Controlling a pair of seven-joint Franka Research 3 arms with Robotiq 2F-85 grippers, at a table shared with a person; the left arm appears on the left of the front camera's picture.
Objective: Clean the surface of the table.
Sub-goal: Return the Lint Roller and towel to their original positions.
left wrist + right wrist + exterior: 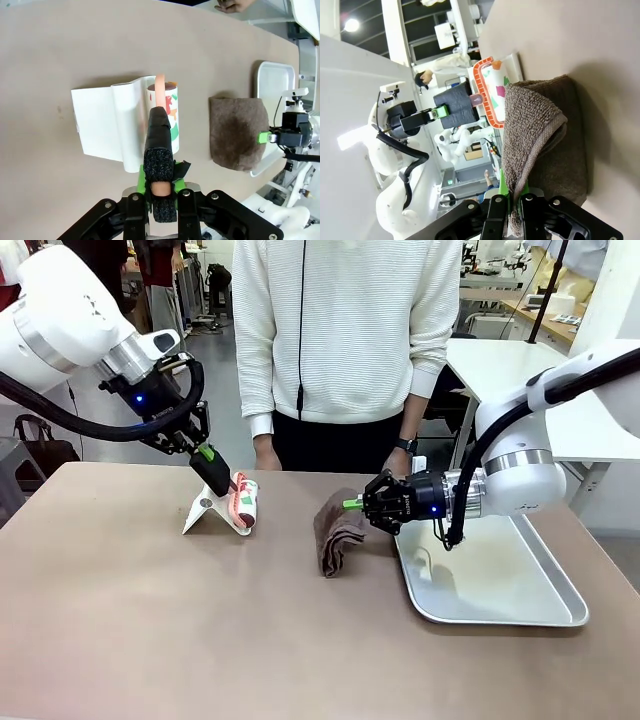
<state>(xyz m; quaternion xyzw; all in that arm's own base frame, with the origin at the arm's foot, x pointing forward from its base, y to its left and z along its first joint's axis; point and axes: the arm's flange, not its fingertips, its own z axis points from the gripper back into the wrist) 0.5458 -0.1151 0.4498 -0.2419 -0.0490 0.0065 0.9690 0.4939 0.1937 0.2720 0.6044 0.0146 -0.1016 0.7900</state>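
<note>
Brown-taupe table [120, 620] (matte) carries a silver tray [560, 612].

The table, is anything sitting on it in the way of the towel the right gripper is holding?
No. The right gripper holds the towel on the table; a tray lies at its right and a lint roller with its white stand at its left.

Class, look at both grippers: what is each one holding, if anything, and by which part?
The left gripper is shut on the lint roller, gripping its handle. The right gripper is shut on the brown towel, pinching its edge.
</note>
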